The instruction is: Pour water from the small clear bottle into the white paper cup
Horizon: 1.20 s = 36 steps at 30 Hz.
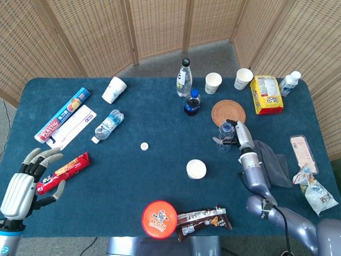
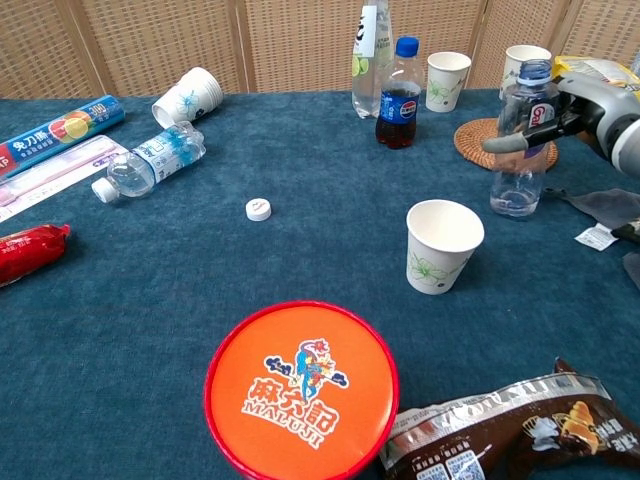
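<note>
Nearby, orange lid (image 2: 301, 389) reads "MALUJI"; right hand (image 2: 590, 100) grips uncapped small clear bottle (image 2: 520, 140).

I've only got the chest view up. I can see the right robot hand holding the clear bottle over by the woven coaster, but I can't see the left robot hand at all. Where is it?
Observer: The left robot hand is at the table's near left corner. Its fingers are spread and it holds nothing. It is beside the red snack packet.
Operator: And what's past the right robot hand holding the small clear bottle, off my frame's right edge?
Observer: Near the table's right edge there is a flat pink-edged packet, and nearer the robot a crinkled snack bag.
</note>
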Tool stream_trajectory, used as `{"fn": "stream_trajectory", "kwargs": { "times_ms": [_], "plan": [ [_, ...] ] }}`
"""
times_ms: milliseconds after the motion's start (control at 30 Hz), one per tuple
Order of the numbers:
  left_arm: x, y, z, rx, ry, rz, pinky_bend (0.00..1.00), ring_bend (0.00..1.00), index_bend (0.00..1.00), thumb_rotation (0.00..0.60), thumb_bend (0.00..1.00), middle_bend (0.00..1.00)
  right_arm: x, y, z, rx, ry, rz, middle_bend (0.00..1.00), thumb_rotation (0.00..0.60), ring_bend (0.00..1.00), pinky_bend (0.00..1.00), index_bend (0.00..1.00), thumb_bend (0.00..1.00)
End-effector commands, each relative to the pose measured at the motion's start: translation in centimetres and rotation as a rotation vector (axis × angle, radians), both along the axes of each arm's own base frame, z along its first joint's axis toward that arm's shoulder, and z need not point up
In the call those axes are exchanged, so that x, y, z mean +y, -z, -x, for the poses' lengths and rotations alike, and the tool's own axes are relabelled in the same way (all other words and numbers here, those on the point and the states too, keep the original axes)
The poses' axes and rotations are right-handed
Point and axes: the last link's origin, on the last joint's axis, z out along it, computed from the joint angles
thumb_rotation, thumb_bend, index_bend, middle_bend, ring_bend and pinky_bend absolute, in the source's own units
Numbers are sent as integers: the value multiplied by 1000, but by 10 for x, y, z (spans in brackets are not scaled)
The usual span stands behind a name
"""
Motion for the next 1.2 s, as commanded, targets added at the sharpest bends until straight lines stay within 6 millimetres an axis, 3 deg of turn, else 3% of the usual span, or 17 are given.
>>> {"fn": "stream_trajectory", "kwargs": {
  "times_ms": [33, 667, 867, 1200],
  "plan": [
    [1, 0, -1, 0, 3, 0, 82, 185, 201, 464, 471, 197, 3, -2, 4, -2, -8, -15, 619, 600, 467, 199, 639, 183],
    [1, 0, -4, 0, 13, -1, 82, 185, 201, 464, 471, 197, 11, -10, 14, -39, -45, -60, 435, 600, 315, 17, 403, 162],
    [3, 1, -6, -1, 21, 3, 81, 184, 202, 460, 471, 197, 14, -14, 17, -33, -59, -67, 397, 600, 271, 1, 350, 157],
    [5, 2, -8, -6, 35, 4, 81, 184, 201, 466, 471, 198, 22, -22, 21, 3, -94, -107, 268, 600, 154, 0, 173, 152]
  ]
}}
